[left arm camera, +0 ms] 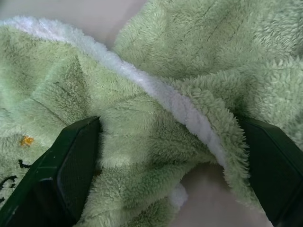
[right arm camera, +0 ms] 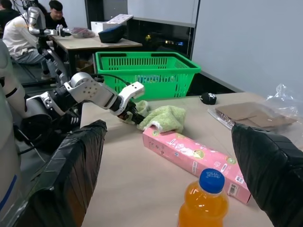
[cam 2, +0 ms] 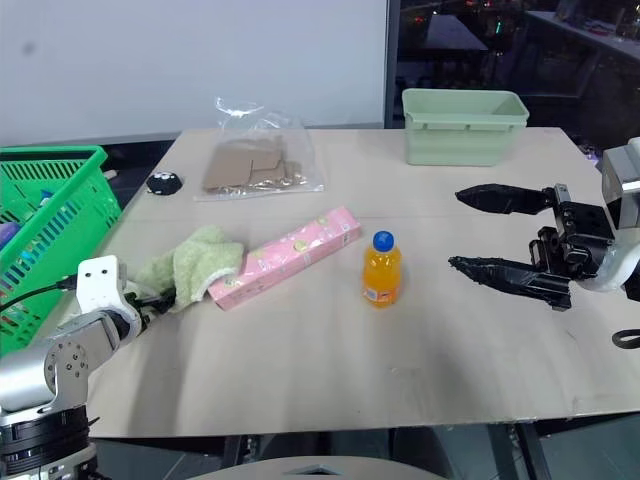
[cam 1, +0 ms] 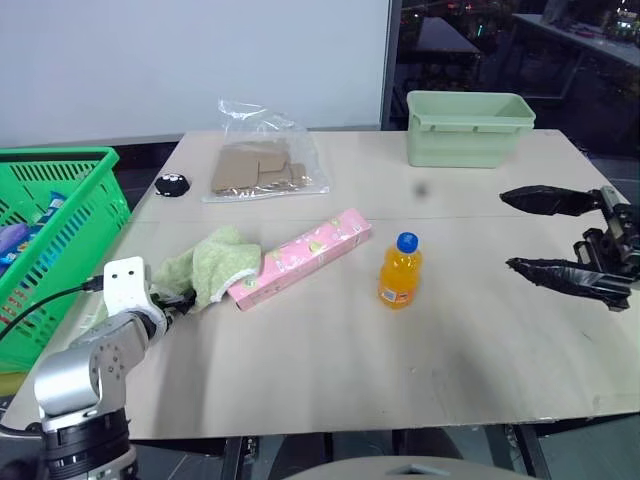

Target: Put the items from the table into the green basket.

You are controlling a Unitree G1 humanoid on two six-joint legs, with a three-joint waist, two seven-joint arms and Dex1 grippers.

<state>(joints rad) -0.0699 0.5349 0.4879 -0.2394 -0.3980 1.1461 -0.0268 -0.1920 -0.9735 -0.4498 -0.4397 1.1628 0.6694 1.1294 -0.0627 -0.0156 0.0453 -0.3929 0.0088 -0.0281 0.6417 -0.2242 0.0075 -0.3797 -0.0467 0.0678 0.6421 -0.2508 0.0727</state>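
Left of centre on the table (cam 1: 330, 380) I see the cloth (cam 1: 215, 262), its right edge touching the pink box (cam 1: 300, 258). My left gripper (left arm camera: 165, 156) has its fingers (left arm camera: 71, 165) spread, a fold of cloth between them, not yet pinched. The bottle (cam 1: 400, 270) stands upright just right of the box. At far left is the green basket (cam 1: 60, 230). At right, my right gripper (cam 2: 505, 235) hangs spread, holding nothing.

Your left jaws straddle the cloth (left arm camera: 156, 118) at the table's (cam 1: 330, 380) left end.
Box (cam 1: 301, 258) touches the cloth's right; bottle (cam 1: 400, 270) stands between box and your right jaws; basket (cam 1: 70, 215) sits left of the left jaws.
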